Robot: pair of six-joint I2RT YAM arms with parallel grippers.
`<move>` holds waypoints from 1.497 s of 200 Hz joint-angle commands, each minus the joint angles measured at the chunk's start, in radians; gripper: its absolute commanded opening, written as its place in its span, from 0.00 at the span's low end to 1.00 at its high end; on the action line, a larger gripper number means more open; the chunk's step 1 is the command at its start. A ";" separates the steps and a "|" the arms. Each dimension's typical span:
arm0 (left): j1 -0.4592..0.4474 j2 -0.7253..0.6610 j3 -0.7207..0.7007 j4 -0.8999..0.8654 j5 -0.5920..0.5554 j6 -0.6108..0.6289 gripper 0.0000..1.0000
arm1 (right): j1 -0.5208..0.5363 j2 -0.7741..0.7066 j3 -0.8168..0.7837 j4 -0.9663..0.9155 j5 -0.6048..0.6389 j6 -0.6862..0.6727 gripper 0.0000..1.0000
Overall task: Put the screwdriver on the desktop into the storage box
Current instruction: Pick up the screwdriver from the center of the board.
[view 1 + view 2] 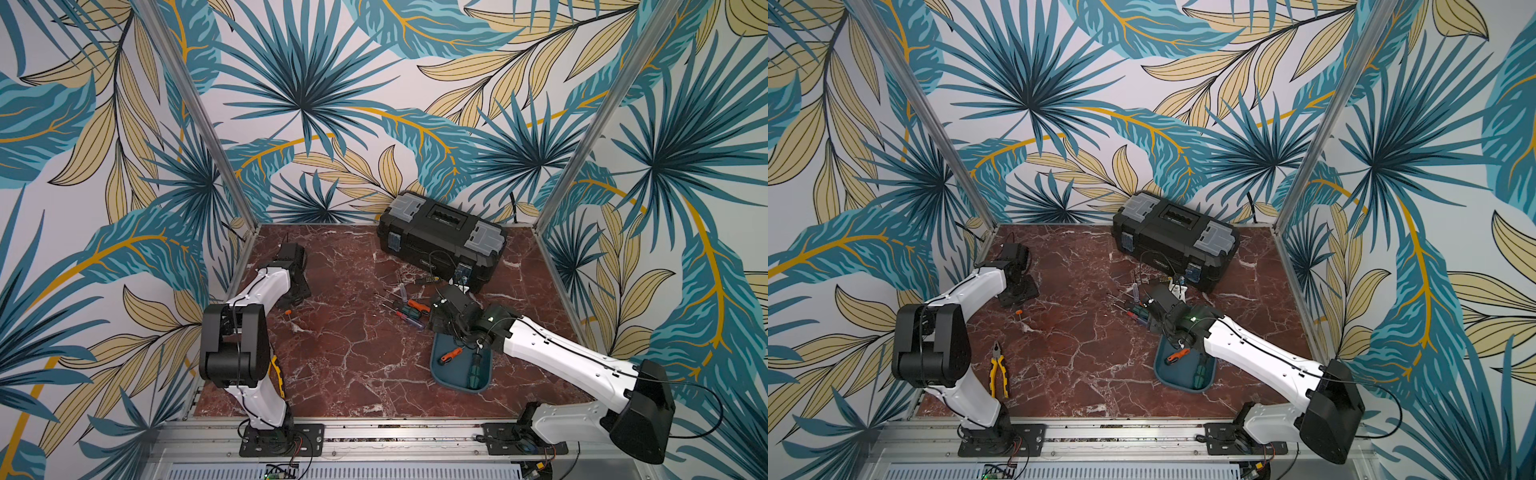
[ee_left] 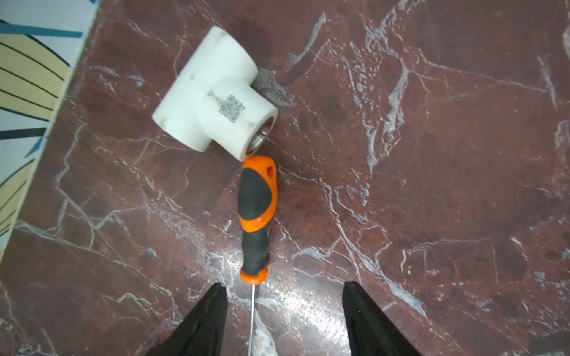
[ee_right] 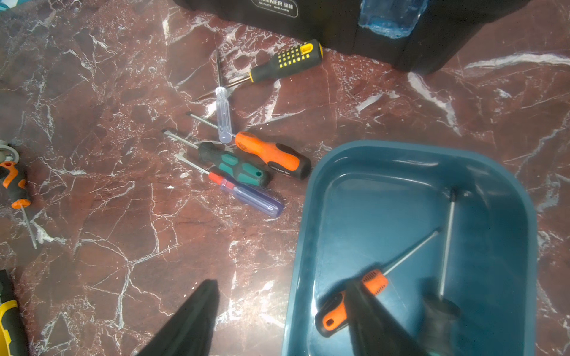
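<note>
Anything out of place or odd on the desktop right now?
A white pipe tee lies on the desktop, its open end seemingly touching the butt of the orange screwdriver under the left gripper. Yellow pliers lie by the left arm. Neither is a screwdriver. Nothing looks spilled or broken.

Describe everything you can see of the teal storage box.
The storage box is a shallow dark teal tub of glossy plastic, rectangular with rounded corners, lidless. It sits flat on the desktop. Inside lie an orange-handled screwdriver and a dark-handled screwdriver. One finger of the open right pincer hangs over it.
</note>
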 commanded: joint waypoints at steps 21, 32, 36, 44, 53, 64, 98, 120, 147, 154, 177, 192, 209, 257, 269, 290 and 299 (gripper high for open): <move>0.055 0.022 -0.063 0.047 0.039 -0.033 0.59 | -0.003 0.062 0.051 -0.004 -0.013 -0.045 0.70; 0.056 0.035 -0.073 0.056 0.045 -0.033 0.58 | -0.002 0.073 0.063 -0.004 -0.021 -0.053 0.69; 0.058 0.038 -0.076 0.059 0.049 -0.032 0.57 | -0.002 0.076 0.066 -0.003 -0.023 -0.056 0.69; 0.057 0.046 -0.083 0.070 0.057 -0.035 0.56 | -0.002 0.081 0.070 -0.003 -0.026 -0.058 0.69; 0.058 0.056 -0.087 0.078 0.064 -0.037 0.54 | -0.001 0.084 0.072 -0.004 -0.029 -0.058 0.68; 0.058 0.070 -0.090 0.087 0.068 -0.042 0.51 | -0.001 0.083 0.071 -0.003 -0.032 -0.058 0.68; 0.067 0.094 -0.102 0.096 0.059 -0.062 0.41 | -0.002 0.063 0.052 -0.004 -0.030 -0.045 0.67; 0.069 0.094 -0.114 0.103 0.063 -0.064 0.33 | -0.001 0.043 0.034 -0.004 -0.017 -0.032 0.66; 0.069 0.091 -0.120 0.110 0.076 -0.056 0.22 | -0.001 0.035 0.024 -0.004 -0.017 -0.030 0.65; 0.069 0.088 -0.122 0.112 0.080 -0.053 0.19 | -0.002 0.031 0.022 -0.004 -0.017 -0.030 0.65; 0.068 0.062 -0.140 0.121 0.087 -0.041 0.14 | -0.002 0.027 0.017 -0.004 -0.018 -0.026 0.65; 0.066 0.035 -0.156 0.125 0.097 -0.035 0.13 | -0.001 0.022 0.014 -0.004 -0.020 -0.025 0.65; 0.055 -0.022 -0.174 0.117 0.101 -0.021 0.09 | -0.002 0.018 0.011 -0.004 -0.020 -0.024 0.65; -0.145 -0.283 -0.237 0.090 0.081 0.039 0.04 | -0.002 0.000 0.001 -0.004 0.013 -0.041 0.65; -0.249 -0.394 -0.280 0.163 0.080 0.076 0.00 | -0.001 0.001 0.008 -0.005 0.022 -0.088 0.65; -0.470 -0.592 -0.358 0.351 0.031 0.228 0.06 | -0.046 -0.020 0.021 -0.016 0.026 -0.125 0.66; -0.544 -0.651 -0.392 0.423 0.030 0.314 0.06 | -0.067 -0.036 0.022 -0.019 0.022 -0.130 0.66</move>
